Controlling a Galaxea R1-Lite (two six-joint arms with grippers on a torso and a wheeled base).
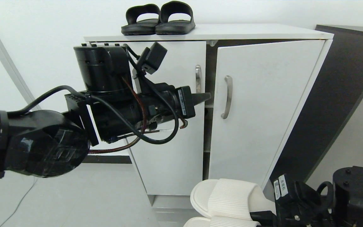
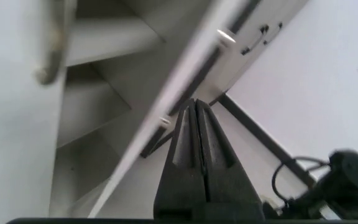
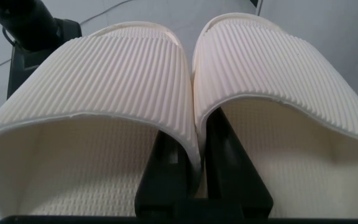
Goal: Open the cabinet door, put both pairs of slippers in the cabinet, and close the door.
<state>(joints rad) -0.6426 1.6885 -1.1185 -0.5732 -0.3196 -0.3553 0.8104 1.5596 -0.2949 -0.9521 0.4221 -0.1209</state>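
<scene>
A white cabinet [image 1: 263,31] has its right door [image 1: 263,110] ajar, with a dark gap beside the left door [image 1: 172,151]. A pair of black slippers [image 1: 159,20] rests on the cabinet top. My left gripper [image 1: 207,96] is shut and empty, its tip in the gap just below the left door's handle [image 1: 198,78]. In the left wrist view the shut fingers [image 2: 185,143] point at a door edge [image 2: 185,74] and the shelves [image 2: 104,46] inside. My right gripper [image 3: 197,137] is shut on the touching inner sides of the white slippers [image 3: 129,81], low in front of the cabinet [image 1: 228,198].
A dark panel [image 1: 342,94] stands to the right of the cabinet. A white wall is behind it, and pale floor [image 1: 106,195] lies to the left of its base. The right door's handle [image 1: 227,96] faces outward.
</scene>
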